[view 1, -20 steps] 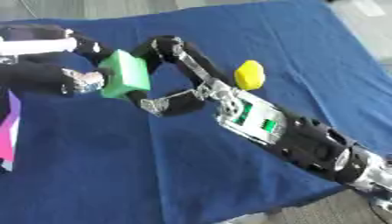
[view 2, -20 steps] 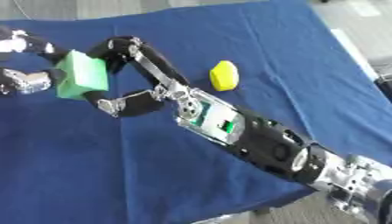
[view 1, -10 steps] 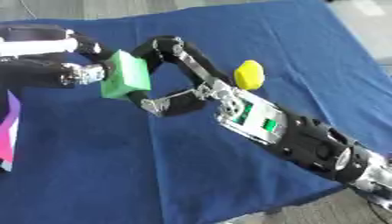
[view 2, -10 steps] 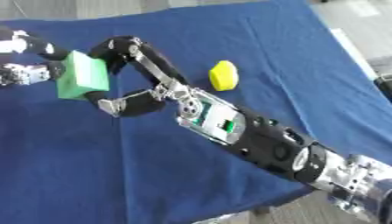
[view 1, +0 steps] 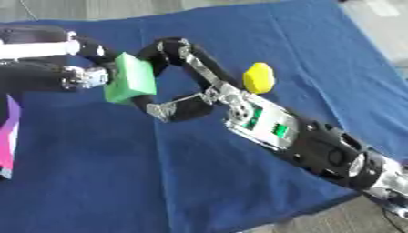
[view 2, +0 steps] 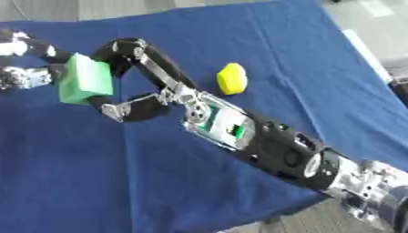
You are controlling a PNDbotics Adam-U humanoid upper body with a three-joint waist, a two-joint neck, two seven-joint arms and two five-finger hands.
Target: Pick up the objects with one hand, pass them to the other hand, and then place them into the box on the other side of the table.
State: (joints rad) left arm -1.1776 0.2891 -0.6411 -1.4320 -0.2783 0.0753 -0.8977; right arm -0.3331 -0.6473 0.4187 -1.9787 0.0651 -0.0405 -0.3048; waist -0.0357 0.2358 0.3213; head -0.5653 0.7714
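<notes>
The right hand (view 1: 171, 75) reaches in from the lower right, its long black-and-silver arm (view 1: 311, 143) stretched diagonally across the blue table (view 1: 239, 27). Its fingers curl over the top and right side of a green block (view 1: 130, 83), while the thumb hooks in below it at about the block's five o'clock. The block is held up off the cloth, tilted, in the upper left part of the scene.

At the block's nine o'clock sits the left hand (view 1: 76, 75), coming in from the left edge. Its upper finger lies along the block's top left corner and its lower part touches the block's left face, so the block is caught between the two hands. How far the left hand's fingers are bent round it I cannot tell from here.

At roughly three o'clock from the block, well apart from it, a yellow object (view 1: 258, 78) lies on the cloth just beyond the right arm. A pink and purple box (view 1: 9, 136) shows at the left edge, at about eight o'clock from the block.
</notes>
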